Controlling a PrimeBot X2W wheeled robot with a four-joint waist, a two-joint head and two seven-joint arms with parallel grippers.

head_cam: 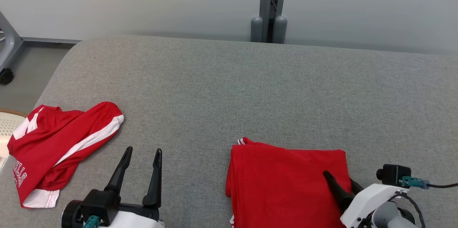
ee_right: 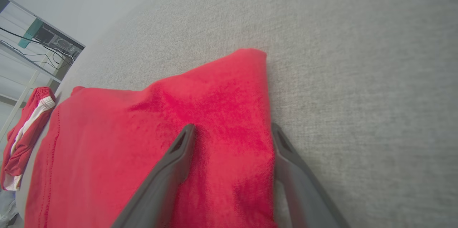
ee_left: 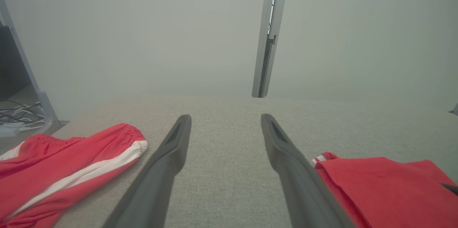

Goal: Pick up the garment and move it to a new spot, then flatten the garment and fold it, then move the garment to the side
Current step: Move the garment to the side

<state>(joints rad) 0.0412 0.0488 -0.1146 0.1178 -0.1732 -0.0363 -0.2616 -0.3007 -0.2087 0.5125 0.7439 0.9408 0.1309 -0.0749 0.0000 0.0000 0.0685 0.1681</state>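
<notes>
Red garments, two (head_cam: 286,181) (head_cam: 57,145), grey table (head_cam: 250,88)

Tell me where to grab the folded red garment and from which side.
Probably grip the folded red garment at its right edge, near the far corner, coming from the right: it lies flat, that edge looks like a rounded fold joining the layers, and the open right gripper straddles it.

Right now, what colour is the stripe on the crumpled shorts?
White, against the red shorts; head view shows it best.
</notes>
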